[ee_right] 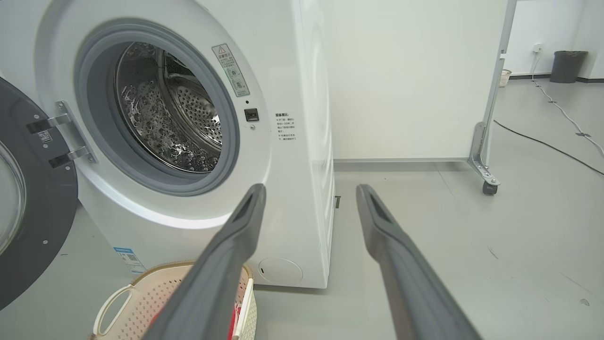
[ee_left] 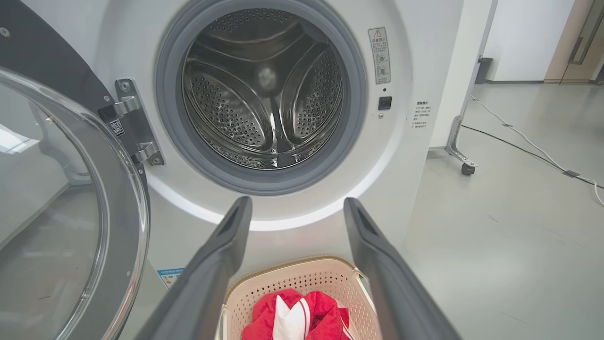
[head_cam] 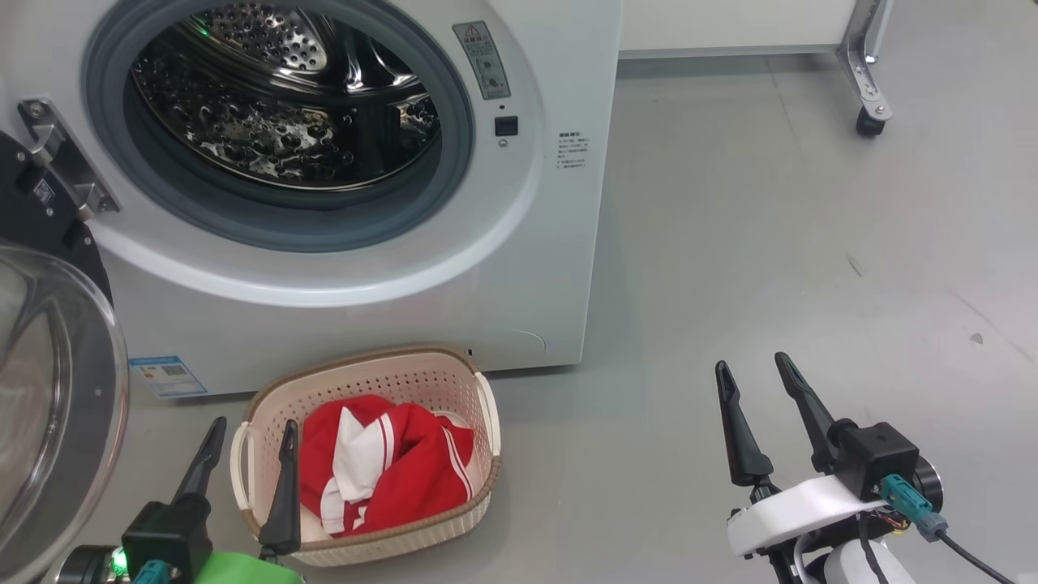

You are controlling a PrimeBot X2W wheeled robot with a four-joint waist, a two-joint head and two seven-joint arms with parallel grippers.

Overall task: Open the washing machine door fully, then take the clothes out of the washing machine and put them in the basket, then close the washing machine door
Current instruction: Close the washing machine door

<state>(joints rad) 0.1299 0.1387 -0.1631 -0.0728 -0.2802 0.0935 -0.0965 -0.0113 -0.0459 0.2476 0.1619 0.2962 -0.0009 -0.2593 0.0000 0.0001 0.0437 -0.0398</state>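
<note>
The white washing machine (head_cam: pixel 519 243) stands with its steel drum (head_cam: pixel 284 97) bare. Its door (head_cam: pixel 57 389) hangs wide open at the left, glass bowl facing out, and shows again as the washing machine door (ee_left: pixel 61 212) in the left wrist view. On the floor before the machine sits the cream basket (head_cam: pixel 454 381) holding the red and white clothes (head_cam: pixel 381 466). My left gripper (head_cam: pixel 251 434) is open above the basket's left rim, nothing between its fingers. My right gripper (head_cam: pixel 754 361) is open over bare floor, to the right of the basket.
A white panel on a wheeled metal leg (head_cam: pixel 868 89) stands behind and right of the machine. Cables (ee_left: pixel 542 153) run across the grey floor (head_cam: pixel 811 243) farther right. A dark bin (ee_right: pixel 568 66) sits by the far wall.
</note>
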